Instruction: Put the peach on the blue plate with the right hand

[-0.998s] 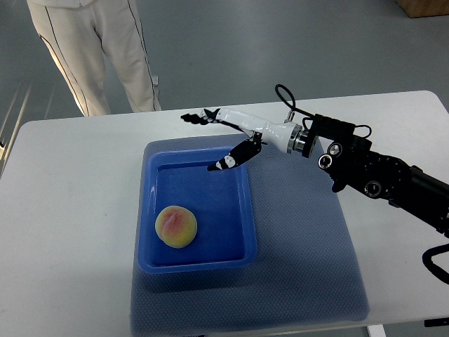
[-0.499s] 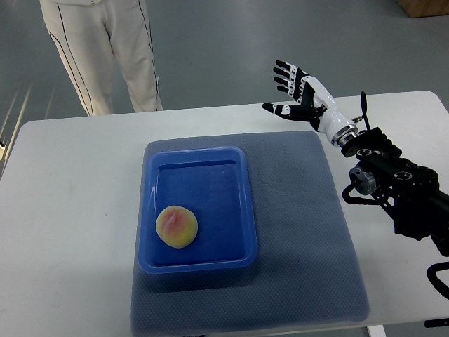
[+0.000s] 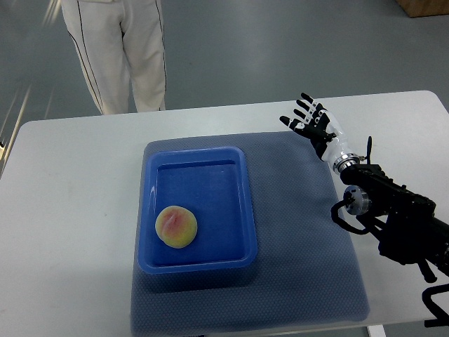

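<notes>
Right robot hand (image 3: pixel 313 125): white shell over the back and palm, with black fingers (image 3: pixel 306 97) carrying pale segments near the tips. A short white wrist section narrows to a silver metal collar (image 3: pixel 343 163) where it joins the forearm.

Right forearm (image 3: pixel 396 217): black, blocky housing built from several angular sections. One round silver-grey disc (image 3: pixel 360 200) is set into its side near the wrist. Thin black cables loop out beside that disc, and another black cable stands up just behind the collar.

Person (image 3: pixel 119 53) at the far side: cream-white trousers with a thin dark stripe running down each leg. Upper body is out of frame.
</notes>
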